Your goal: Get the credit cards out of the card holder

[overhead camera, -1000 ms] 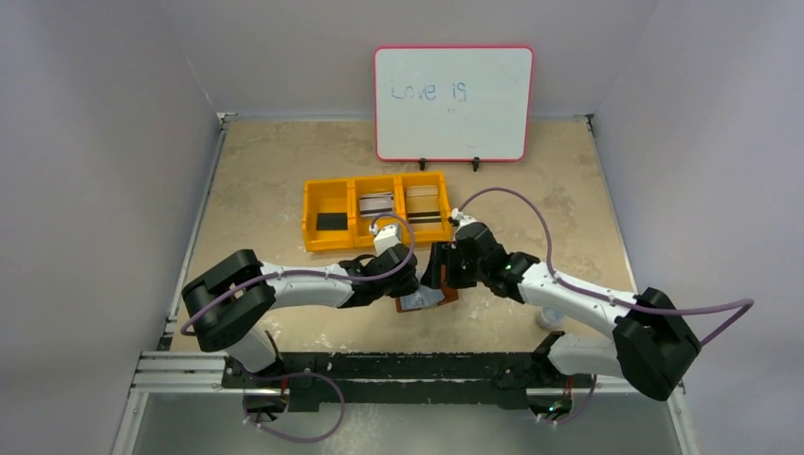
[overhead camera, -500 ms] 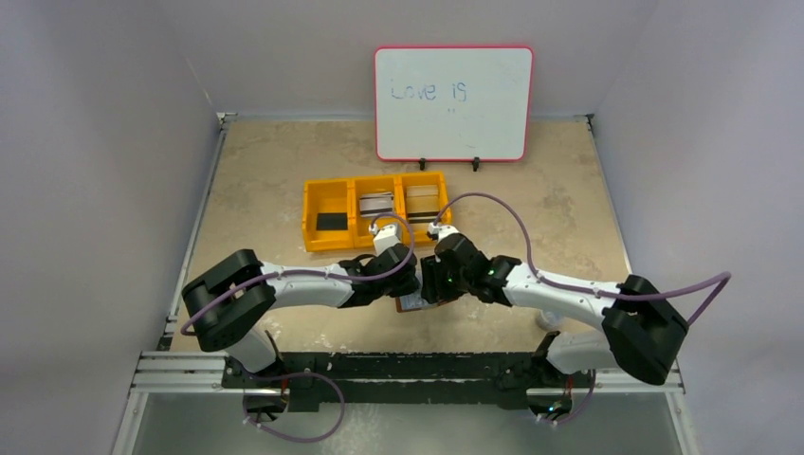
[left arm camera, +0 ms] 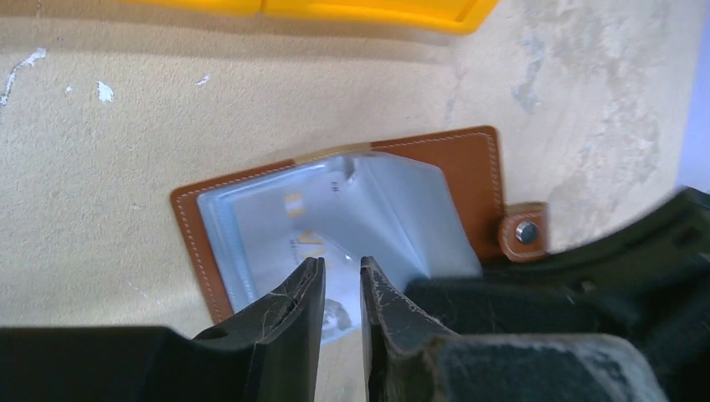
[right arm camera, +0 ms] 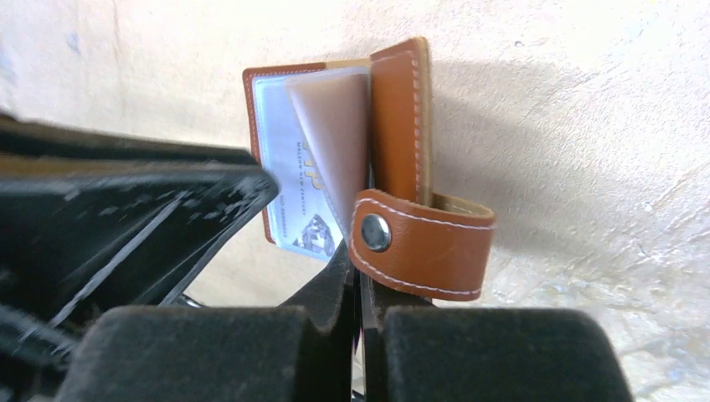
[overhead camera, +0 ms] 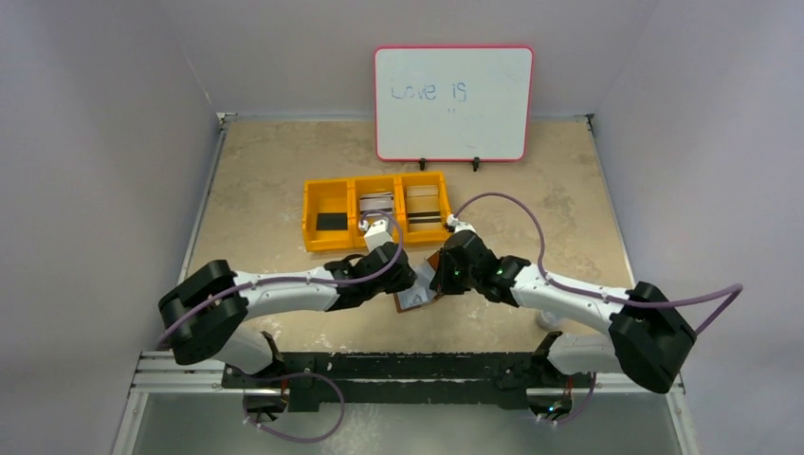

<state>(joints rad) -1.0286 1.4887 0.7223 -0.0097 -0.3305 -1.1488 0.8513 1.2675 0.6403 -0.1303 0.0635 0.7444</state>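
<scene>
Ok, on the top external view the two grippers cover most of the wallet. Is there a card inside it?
Observer: Yes. The right wrist view shows a pale printed card inside the open brown leather card holder.
Operator: Is the right gripper holding anything?
Observer: The right gripper is shut on the card holder's near edge, seemingly pinching the lifted clear sleeve, just beneath the snap tab.
Operator: And the left one?
Observer: In the left wrist view the left gripper hovers over the sleeves with a narrow gap between its fingers and nothing visibly in it.
</scene>
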